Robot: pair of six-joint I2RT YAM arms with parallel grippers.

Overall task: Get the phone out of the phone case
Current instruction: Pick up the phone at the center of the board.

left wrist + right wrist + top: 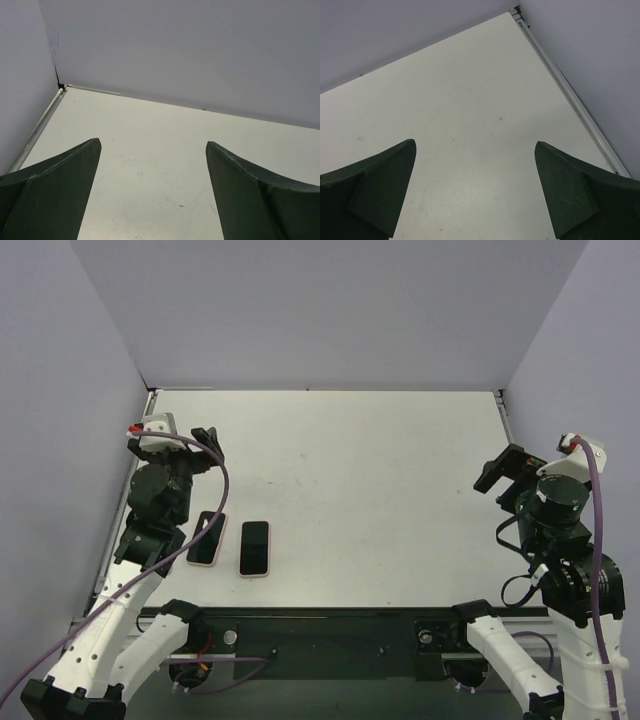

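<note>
1. The left arm [155,495] has white lower links dotted with small dark holes, and black rounded joint housings above them.
2. A white cap tops its wrist, with a red tag [133,429] at the cap's 9 o'clock.
3. A purple cable [227,490] loops out from the cap's 9 o'clock side.
4. The right arm [560,505] matches: white links, black motor drum, white cap.
5. A second purple cable [599,540] runs along it toward 6 o'clock.
6. The left tool [152,141] and right tool [475,142] have dark green, matte, wedge-shaped fingers with faint scratches.
</note>
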